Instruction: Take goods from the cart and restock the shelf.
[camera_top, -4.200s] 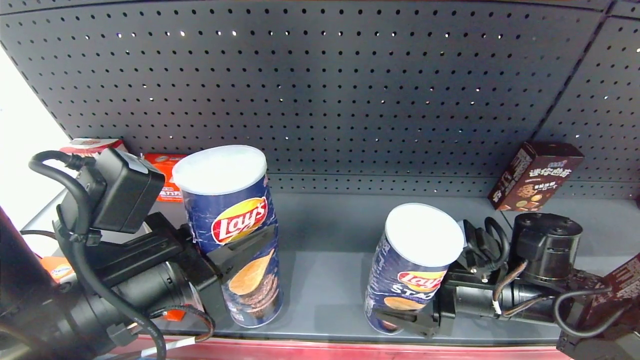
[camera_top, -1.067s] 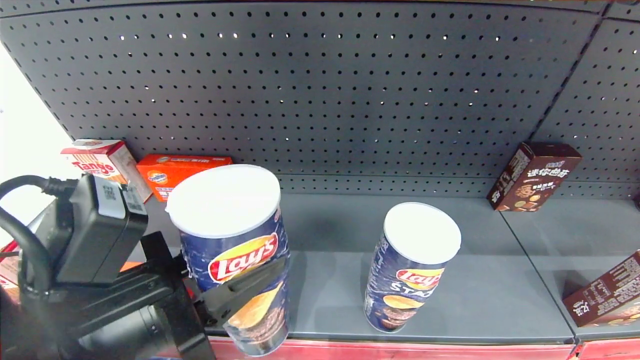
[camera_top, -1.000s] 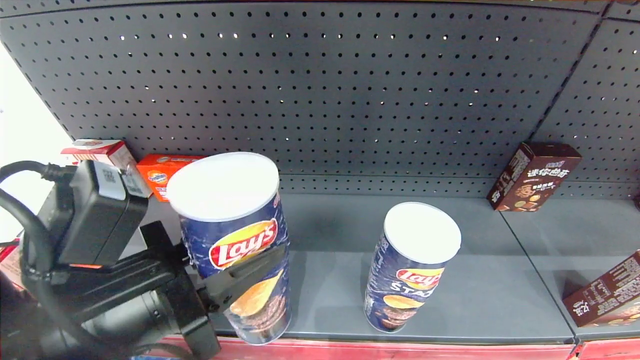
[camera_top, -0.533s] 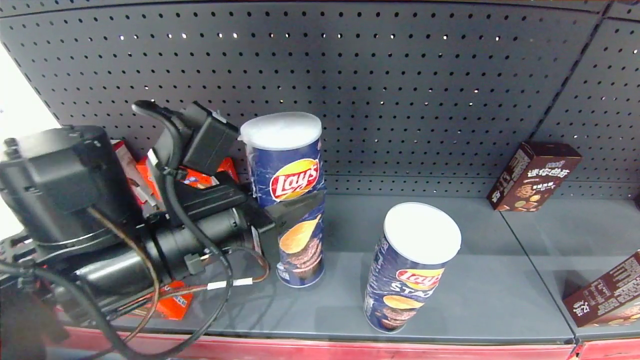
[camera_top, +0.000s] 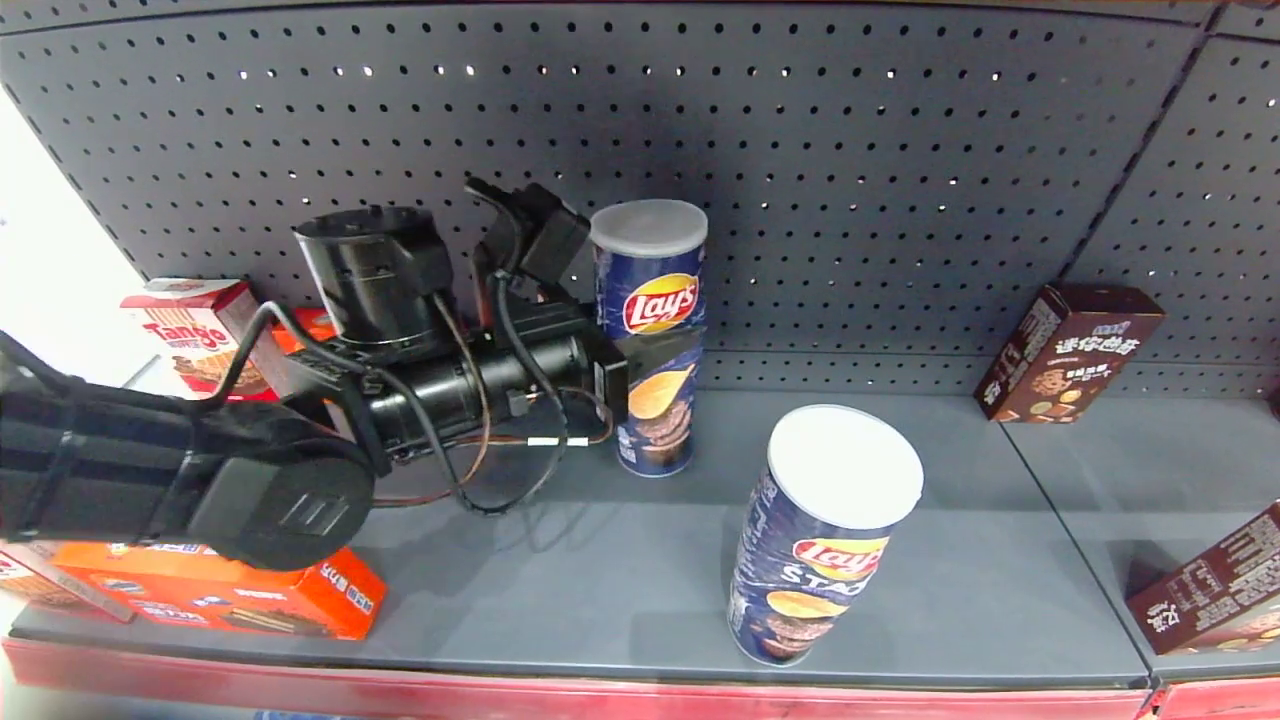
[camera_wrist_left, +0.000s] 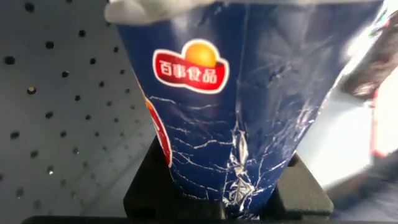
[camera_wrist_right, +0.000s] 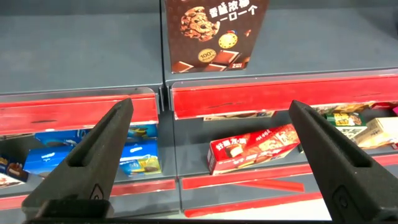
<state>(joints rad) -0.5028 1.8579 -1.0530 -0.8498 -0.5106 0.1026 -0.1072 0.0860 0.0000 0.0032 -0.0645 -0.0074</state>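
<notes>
Head view: my left fingers (camera_top: 660, 348) pinch the chip can (camera_top: 650, 290) upright at the back edge of the shelf (camera_top: 600, 570); I should seat its base flat before letting go. Left wrist view: both fingers clamp its lower body. Right wrist view: my right fingers (camera_wrist_right: 93, 168) are spread, holding nothing.

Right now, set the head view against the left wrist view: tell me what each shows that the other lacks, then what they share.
Head view adds: a second chip can standing free near the front edge of the shelf, a tilted brown box at the back right, and an orange box lying at the front left. Left wrist view adds: the rear face of the held can, with a red and orange logo and a crinkled seam. Shared: the held can, clamped by the left gripper, and the pegboard behind it.
</notes>
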